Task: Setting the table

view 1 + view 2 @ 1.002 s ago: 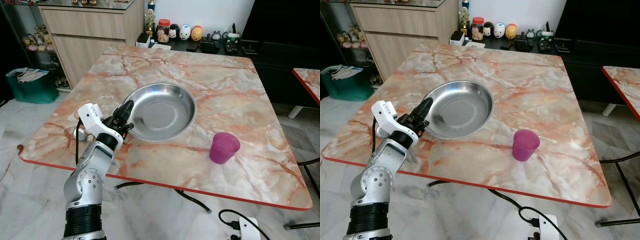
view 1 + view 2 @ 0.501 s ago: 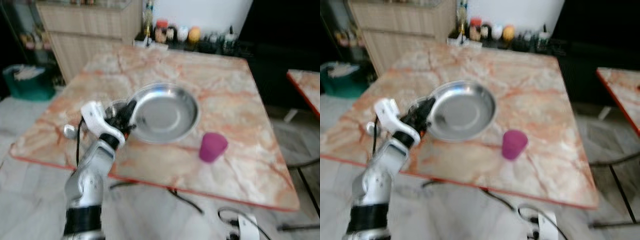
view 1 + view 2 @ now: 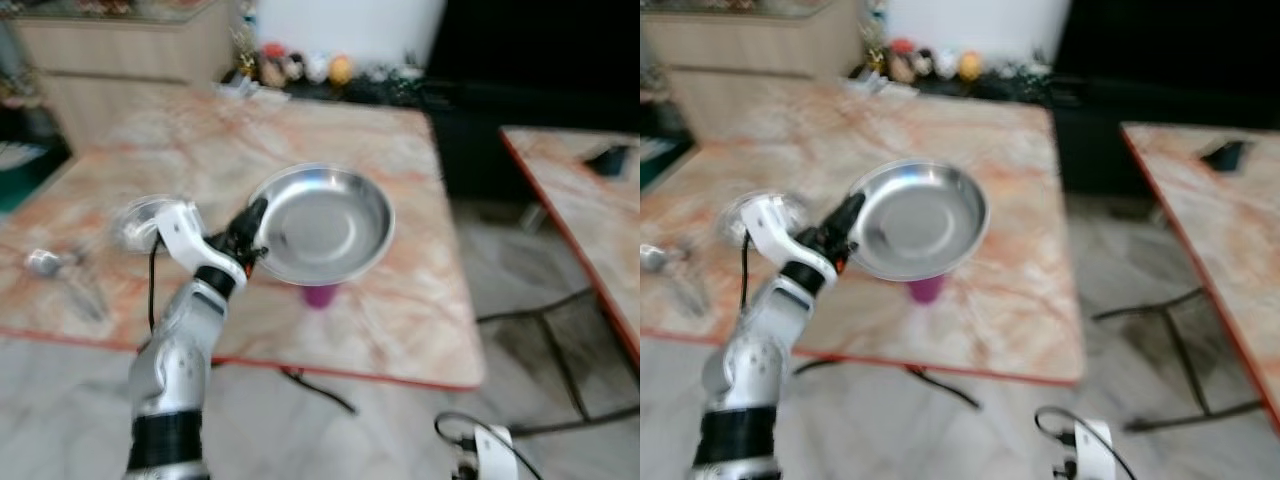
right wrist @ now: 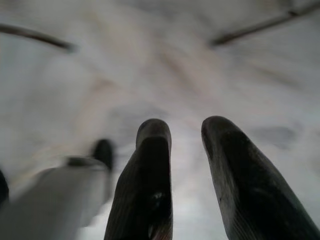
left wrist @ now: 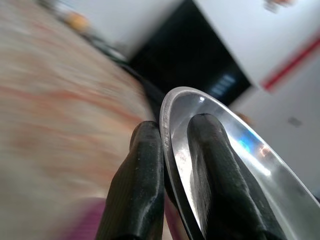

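I hold the steel bowl [image 3: 322,223] rim pinched in my left end effector [image 5: 167,150]; keep it level above the table [image 3: 420,300].

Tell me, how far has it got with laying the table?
Early on. Done: nothing yet; a purple cup stands on the marble table, and blurry cutlery lies near its left edge. In hand: the left gripper pinches the steel bowl by its rim, carrying it. Left: setting that bowl down, then laying the cup and cutlery.
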Robot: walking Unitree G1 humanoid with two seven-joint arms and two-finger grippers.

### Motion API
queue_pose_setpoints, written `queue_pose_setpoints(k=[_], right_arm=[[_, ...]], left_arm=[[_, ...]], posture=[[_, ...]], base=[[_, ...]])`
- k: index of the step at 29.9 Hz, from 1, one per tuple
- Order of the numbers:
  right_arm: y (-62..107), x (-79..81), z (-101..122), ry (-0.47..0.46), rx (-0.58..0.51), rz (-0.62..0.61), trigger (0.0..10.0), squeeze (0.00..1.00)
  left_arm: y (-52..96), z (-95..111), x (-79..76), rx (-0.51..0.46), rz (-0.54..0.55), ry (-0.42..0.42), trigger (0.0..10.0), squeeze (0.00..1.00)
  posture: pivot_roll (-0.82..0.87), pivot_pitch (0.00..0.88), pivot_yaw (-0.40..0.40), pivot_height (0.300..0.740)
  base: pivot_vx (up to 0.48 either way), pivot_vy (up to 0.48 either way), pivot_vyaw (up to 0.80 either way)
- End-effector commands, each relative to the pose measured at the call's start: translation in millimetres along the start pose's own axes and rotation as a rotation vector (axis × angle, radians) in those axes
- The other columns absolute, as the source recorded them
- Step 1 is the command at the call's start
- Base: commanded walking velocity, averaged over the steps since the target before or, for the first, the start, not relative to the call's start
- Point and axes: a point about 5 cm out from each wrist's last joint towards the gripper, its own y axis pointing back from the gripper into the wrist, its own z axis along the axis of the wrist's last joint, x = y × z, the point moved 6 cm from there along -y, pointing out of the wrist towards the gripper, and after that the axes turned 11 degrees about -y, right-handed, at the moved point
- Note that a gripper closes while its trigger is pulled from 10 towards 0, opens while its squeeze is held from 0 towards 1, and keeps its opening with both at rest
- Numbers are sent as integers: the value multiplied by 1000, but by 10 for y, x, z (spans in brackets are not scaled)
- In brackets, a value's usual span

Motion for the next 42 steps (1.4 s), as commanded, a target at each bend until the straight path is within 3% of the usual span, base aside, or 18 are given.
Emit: queue_pose_setpoints(k=[1,42], right_arm=[[-10,91,34,-5,-7,21,10000,0],[-10,101,40,0,-8,32,10000,0]], left_arm=[[-5,169,32,-50,2,-20,10000,0],[-35,211,7,-62,-7,-23,10000,0]], posture=[[140,0,-81,740],[135,0,-80,740]], base=[[0,-322,0],[0,-345,-100]])
